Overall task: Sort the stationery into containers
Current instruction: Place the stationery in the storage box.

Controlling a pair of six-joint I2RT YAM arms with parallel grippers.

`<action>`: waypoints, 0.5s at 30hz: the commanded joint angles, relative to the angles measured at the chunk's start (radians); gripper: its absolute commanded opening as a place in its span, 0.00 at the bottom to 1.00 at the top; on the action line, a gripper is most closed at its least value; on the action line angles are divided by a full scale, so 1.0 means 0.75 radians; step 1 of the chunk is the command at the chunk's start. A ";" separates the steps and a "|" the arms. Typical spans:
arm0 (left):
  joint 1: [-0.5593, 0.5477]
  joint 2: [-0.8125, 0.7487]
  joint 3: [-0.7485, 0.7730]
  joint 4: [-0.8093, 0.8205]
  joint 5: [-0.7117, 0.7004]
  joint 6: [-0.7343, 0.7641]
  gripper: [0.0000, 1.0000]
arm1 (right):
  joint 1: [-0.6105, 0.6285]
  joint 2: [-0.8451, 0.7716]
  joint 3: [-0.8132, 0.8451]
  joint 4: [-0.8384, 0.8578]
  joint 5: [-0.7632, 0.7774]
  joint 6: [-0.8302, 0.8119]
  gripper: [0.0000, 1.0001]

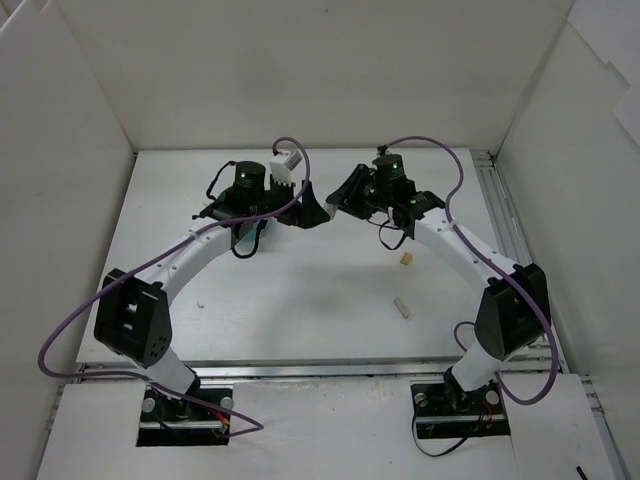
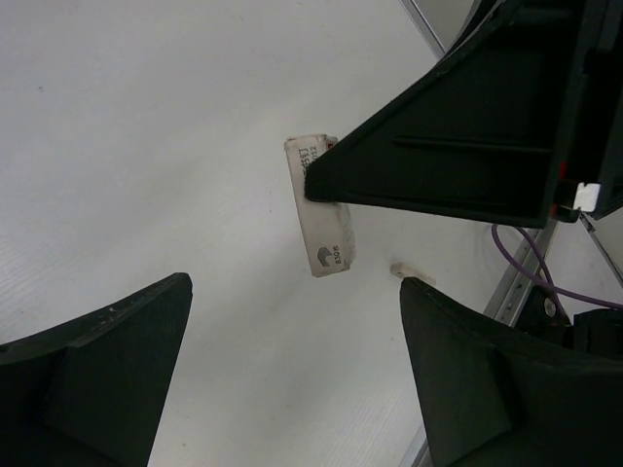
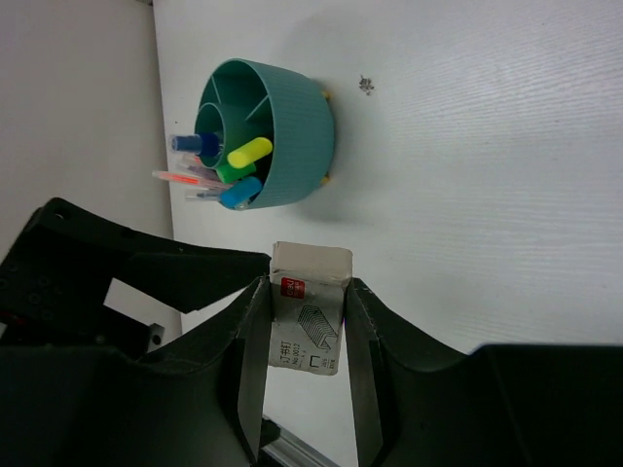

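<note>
**One box in the grip, two erasers left lying**

One small white printed box point(image 3: 310, 316), staples by the drawing on its face, sits clamped between the fingers of the right gripper point(image 3: 307, 292), held by its two long sides with its top end poking out past the fingertips. It appears to hang clear of the desk point(image 1: 300, 300). From the right wrist view, the teal tub point(image 3: 297, 112) stands at about 11 o'clock of the box, near but not under it. One side of the tub holds a yellow highlighter point(image 3: 250, 152), a blue highlighter point(image 3: 240, 192), a blue-capped bottle point(image 3: 195, 143) and thin pens point(image 3: 180, 178) that stick out past the rim. The overhead view shows only a bit of the tub, since the arms cover most of that spot.

The left gripper point(image 2: 294, 287) is close by with its fingers spread wide and nothing between them. Its own camera looks straight at the box and the right finger.

At 4 to 5 o'clock of the right gripper in the overhead view, a tan eraser point(image 1: 405, 260) and a white eraser point(image 1: 402, 306) lie loose on the desk.

The main risk is crowding. With both grippers this close, either one moving could knock the box askew or out of the clamp. If the box is carried in low, it could catch the jutting pens or nudge the light tub. Let go too soon, it would land beside the rim.
</note>
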State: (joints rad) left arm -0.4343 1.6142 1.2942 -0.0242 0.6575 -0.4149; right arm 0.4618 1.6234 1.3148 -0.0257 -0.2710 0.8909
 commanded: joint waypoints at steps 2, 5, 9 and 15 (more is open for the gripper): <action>-0.016 -0.029 0.087 0.102 -0.042 0.042 0.79 | 0.006 -0.033 0.106 0.094 -0.050 0.056 0.07; -0.016 -0.019 0.097 0.130 -0.044 0.026 0.71 | 0.026 -0.023 0.131 0.094 -0.062 0.054 0.08; -0.028 -0.013 0.097 0.151 -0.040 0.007 0.65 | 0.043 -0.005 0.143 0.088 -0.070 0.049 0.08; -0.028 -0.003 0.095 0.180 -0.046 -0.020 0.55 | 0.076 0.010 0.161 0.090 -0.064 0.043 0.08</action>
State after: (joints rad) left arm -0.4507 1.6188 1.3094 0.0174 0.6262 -0.4164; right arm 0.5030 1.6337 1.3750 -0.0116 -0.3042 0.9161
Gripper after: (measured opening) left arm 0.568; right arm 0.295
